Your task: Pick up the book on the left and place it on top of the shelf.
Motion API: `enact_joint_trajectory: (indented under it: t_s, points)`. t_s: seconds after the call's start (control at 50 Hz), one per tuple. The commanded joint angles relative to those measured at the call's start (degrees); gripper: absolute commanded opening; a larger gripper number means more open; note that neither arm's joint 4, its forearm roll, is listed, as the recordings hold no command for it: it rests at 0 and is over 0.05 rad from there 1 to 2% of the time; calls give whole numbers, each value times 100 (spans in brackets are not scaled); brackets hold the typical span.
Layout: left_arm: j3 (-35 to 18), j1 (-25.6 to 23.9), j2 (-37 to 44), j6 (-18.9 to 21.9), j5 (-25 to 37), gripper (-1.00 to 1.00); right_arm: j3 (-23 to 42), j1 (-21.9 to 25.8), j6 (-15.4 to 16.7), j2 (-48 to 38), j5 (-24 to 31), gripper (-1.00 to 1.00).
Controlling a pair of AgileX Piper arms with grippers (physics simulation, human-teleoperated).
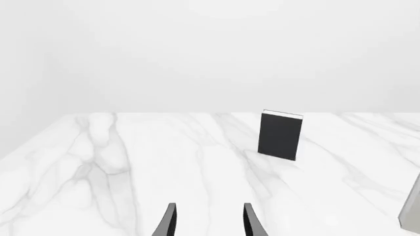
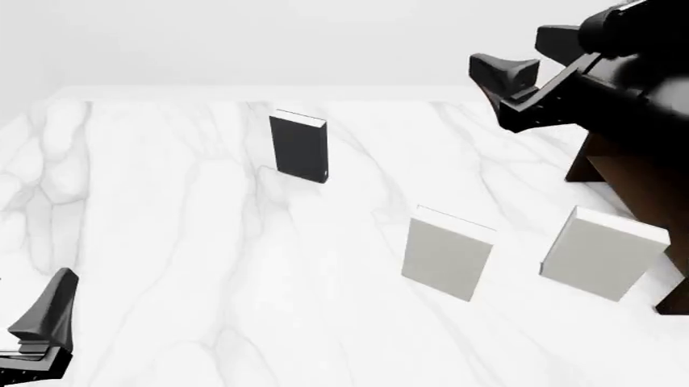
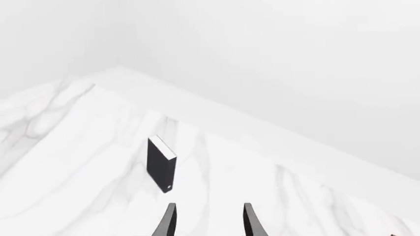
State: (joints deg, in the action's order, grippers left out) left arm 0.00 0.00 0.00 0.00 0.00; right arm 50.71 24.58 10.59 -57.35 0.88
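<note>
The book (image 2: 298,147) is thin with a dark cover and white page edges. It stands upright on the marble table at the far left-centre, and also shows in the left wrist view (image 1: 281,135) and the right wrist view (image 3: 161,164). The dark brown shelf (image 2: 630,181) stands at the right edge, mostly hidden behind my right arm. My left gripper (image 2: 43,318) is low at the near left, open and empty (image 1: 208,222), well short of the book. My right gripper (image 2: 490,81) hangs high at the upper right, open and empty (image 3: 208,221), apart from the book.
Two light grey books stand upright nearer me, one at the centre-right (image 2: 447,258) and one further right (image 2: 601,251) close to the shelf. A grey book's edge shows in the left wrist view (image 1: 412,206). The white marble table (image 2: 161,242) ends at a far edge behind the book.
</note>
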Motion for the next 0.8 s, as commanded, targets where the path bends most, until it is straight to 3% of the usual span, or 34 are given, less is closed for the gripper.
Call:
enact_joint_trajectory:
  t_s: [0.02, 0.8]
  points:
    - [0, 0, 0, 0, 0, 100, 235, 95, 90, -591, -172, 100]
    - [0, 0, 0, 0, 0, 100, 966, 376, -9, -2308, -908, 100]
